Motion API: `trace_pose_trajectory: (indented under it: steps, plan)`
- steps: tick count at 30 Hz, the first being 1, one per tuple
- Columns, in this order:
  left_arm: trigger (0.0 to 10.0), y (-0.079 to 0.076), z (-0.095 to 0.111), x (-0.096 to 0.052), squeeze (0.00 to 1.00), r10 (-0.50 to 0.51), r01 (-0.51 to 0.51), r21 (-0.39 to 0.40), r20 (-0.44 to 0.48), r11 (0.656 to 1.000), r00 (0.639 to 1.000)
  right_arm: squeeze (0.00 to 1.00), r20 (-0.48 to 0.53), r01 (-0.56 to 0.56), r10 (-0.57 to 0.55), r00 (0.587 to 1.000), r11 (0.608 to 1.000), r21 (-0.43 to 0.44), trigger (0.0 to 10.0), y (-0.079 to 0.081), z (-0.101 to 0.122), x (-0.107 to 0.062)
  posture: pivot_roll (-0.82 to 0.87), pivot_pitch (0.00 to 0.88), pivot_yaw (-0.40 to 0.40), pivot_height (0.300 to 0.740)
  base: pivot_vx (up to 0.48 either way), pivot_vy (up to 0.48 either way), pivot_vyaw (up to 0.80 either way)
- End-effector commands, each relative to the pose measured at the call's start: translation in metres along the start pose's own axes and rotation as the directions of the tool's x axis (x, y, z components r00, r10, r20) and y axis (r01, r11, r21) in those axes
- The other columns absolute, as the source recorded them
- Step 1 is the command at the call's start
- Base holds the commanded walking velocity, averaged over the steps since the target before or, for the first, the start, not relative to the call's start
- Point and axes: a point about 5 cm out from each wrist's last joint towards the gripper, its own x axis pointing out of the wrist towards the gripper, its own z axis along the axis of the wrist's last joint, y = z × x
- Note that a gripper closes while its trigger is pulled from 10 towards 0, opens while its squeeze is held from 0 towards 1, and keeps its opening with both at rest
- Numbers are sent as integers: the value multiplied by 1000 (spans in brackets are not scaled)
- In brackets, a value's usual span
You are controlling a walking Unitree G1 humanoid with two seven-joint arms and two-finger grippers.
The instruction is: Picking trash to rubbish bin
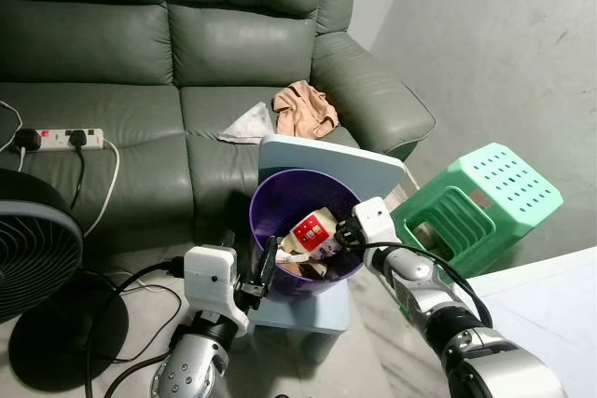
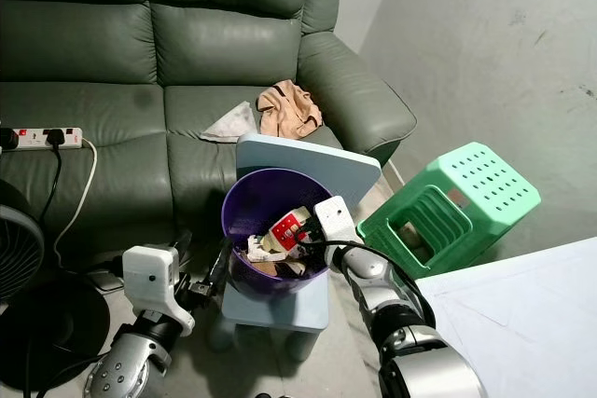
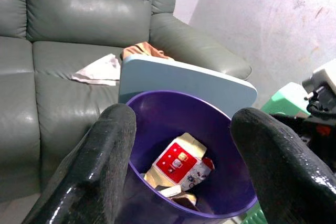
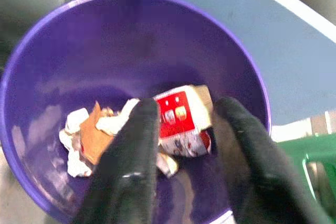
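Behind the work, a green leather sofa (image 1: 168,72) fills the far side of a bare concrete room. At the near right, the right gripper (image 4: 184,150) hangs over the mouth of the purple bin (image 1: 280,195), fingers parted and holding nothing, directly above a red-and-white carton (image 1: 312,232) lying among crumpled paper in the bottom; that looks like a drop just made. The left gripper (image 3: 184,156) waits at the bin's near left rim, fingers spread wide, also empty. The bin sits on a pale blue stool (image 1: 308,309), raised for easy reach, with a blue board (image 1: 336,165) propped behind. Right of it a green plastic stool (image 1: 485,198) stands upright; a fan (image 1: 33,249) and power strip (image 1: 61,139) stand left.
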Motion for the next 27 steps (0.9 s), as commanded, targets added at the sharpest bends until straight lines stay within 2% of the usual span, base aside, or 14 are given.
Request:
trace_pose_trajectory:
  steps: [1, 3, 10, 11, 12, 17, 21, 27]
  plan:
    - [10000, -4, 2, 3, 0, -16, 16, -6, 3, 1000, 1000, 1000, 21, 6, -7, 1000, 1000, 18, 10000, -8, 2, -2, 170, 149, -247, 740, 0, 0, 0]
    - [10000, 0, 3, 6, 0, -9, 9, 7, 12, 1000, 1000, 1000, 54, -13, 10, 998, 999, 50, 10000, -8, 6, -2, 174, 134, -243, 740, 0, 0, 0]
    - [10000, 7, 6, 14, 0, -2, 1, 16, 27, 1000, 1000, 1000, 145, -19, 8, 989, 997, 74, 10000, -11, 15, -4, 174, 88, -223, 740, 0, 0, 0]
    - [10000, 12, 8, 19, 0, 2, -3, 26, 35, 1000, 999, 1000, 222, -20, 4, 975, 997, 69, 10000, -14, 21, -8, 171, 71, -214, 740, 0, 0, 0]
    - [10000, 15, 8, 22, 0, 4, -5, 28, 38, 1000, 999, 1000, 249, -17, -2, 968, 997, 73, 10000, -16, 23, -10, 167, 56, -206, 740, 0, 0, 0]
    - [10000, 27, 11, 32, 0, 20, -21, 32, 49, 999, 999, 1000, 331, 13, -42, 943, 996, 88, 10000, -24, 26, -19, 155, 19, -187, 740, 0, 0, 0]
    - [10000, 42, 18, 48, 0, 50, -52, 17, 83, 999, 995, 1000, 426, 18, -81, 901, 989, 149, 10000, -25, 29, -31, 126, 0, -155, 740, 0, 0, 0]
    - [10000, 63, 21, 69, 0, 109, -114, 41, 102, 993, 989, 1000, 473, 104, -197, 859, 971, 215, 10000, -33, 23, -51, 84, 0, -124, 740, 0, 0, 0]
